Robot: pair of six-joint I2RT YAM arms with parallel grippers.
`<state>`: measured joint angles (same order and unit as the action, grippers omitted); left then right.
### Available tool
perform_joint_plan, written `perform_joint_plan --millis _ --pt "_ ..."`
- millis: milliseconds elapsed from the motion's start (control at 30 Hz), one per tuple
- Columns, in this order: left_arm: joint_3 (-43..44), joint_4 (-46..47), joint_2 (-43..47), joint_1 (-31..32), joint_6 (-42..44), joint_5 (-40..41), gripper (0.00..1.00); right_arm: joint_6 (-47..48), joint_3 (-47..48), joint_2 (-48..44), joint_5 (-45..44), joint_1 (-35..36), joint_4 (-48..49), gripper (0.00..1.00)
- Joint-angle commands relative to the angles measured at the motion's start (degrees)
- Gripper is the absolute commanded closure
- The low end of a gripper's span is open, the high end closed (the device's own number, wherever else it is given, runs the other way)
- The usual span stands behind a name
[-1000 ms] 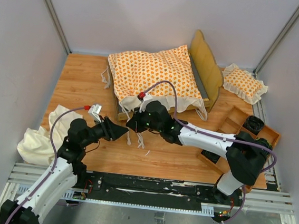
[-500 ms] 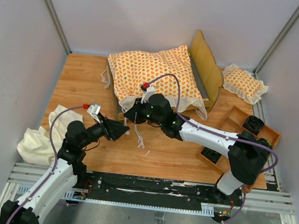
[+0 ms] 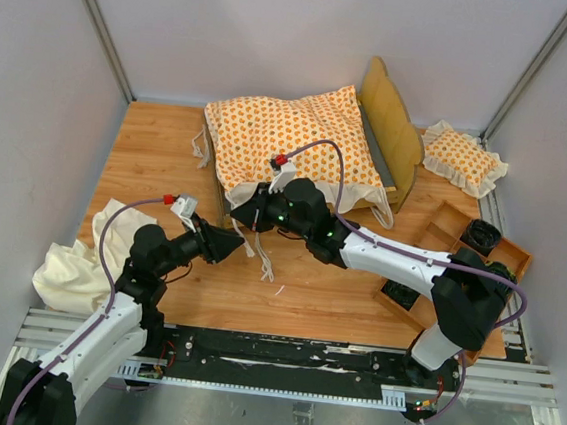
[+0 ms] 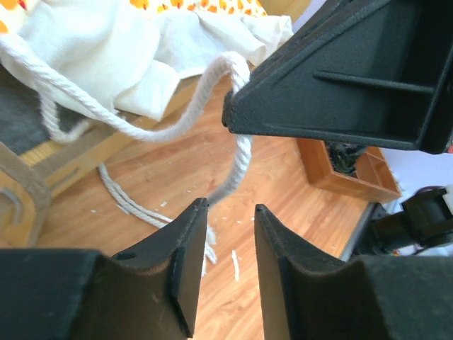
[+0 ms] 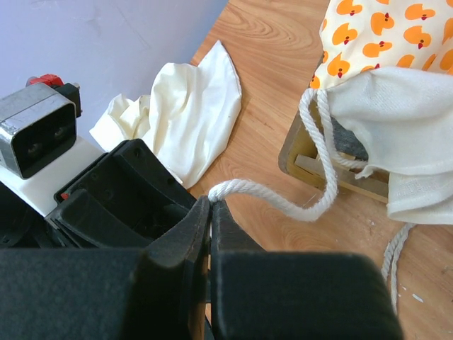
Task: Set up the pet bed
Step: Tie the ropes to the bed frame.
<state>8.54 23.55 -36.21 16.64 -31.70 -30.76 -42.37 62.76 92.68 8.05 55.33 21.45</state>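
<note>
Tying cushion to bed frame: right jaws pinching tie string near frame corner, left jaws spread; next, clamping dangling end.

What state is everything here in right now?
cushion, draped over the bed frame.
bed frame, upright, mostly covered.
tie string, pinched and lifted.
right gripper, shut on the tie string.
left gripper, open, near the tie string.
cream cloth, crumpled.
small pillow, lying flat.

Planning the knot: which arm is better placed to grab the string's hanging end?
Left. The left gripper is open at the hanging tie string; the right gripper is shut on it.
</note>
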Motion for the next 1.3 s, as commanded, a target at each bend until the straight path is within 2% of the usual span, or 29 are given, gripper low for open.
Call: perform_joint_plan --millis 0,67,200,533,600,667,767,800,900,1033,1167,1267 --pt "-1.01 2.64 1.18 0.14 1.72 4.10 0.56 -1.18 -0.76 -0.63 0.72 -0.37 3.06 1.00" --pt "-1.43 2.64 2.06 0.12 1.26 5.82 0.47 -1.25 -0.48 -0.45 0.73 -0.39 2.89 1.00" --pt "-2.51 2.84 3.64 0.14 0.44 7.97 0.39 -1.15 -0.78 -0.54 1.21 -0.39 2.75 1.00" --pt "-1.94 6.48 1.88 0.10 0.57 9.26 0.39 -2.52 -1.96 -0.87 2.81 -0.75 4.32 1.00" --pt "-2.05 8.11 1.19 0.11 -0.06 8.64 0.42 -2.63 -1.97 -0.89 2.76 -0.75 4.56 1.00" --pt "-2.20 9.34 0.45 0.14 -0.79 7.81 0.54 -2.71 -2.11 -0.86 2.76 -0.75 4.88 1.00" --pt "-2.12 9.69 -0.26 0.14 -3.51 6.71 0.85 -2.32 -2.22 -0.72 3.16 -0.83 4.91 0.99" --pt "-2.01 9.19 -0.15 0.14 -4.82 6.65 0.97 -1.80 -2.24 -0.71 3.44 -0.91 4.30 0.94" --pt "-0.55 3.79 1.00 0.14 -8.32 8.99 1.00 1.69 -3.45 -3.01 2.03 -1.01 -0.93 0.75" --pt "4.16 -12.07 4.29 0.14 -9.06 18.63 1.00 9.61 -8.91 -8.11 -3.09 -1.01 -5.52 0.54" --pt "9.77 -23.40 6.27 0.14 -7.72 26.58 1.00 16.79 -10.60 -6.85 -4.76 -0.59 -12.73 0.49" --pt "13.37 -30.39 6.80 0.14 -8.39 32.21 1.00 18.57 -12.58 -3.46 -5.92 0.56 -11.11 0.49"
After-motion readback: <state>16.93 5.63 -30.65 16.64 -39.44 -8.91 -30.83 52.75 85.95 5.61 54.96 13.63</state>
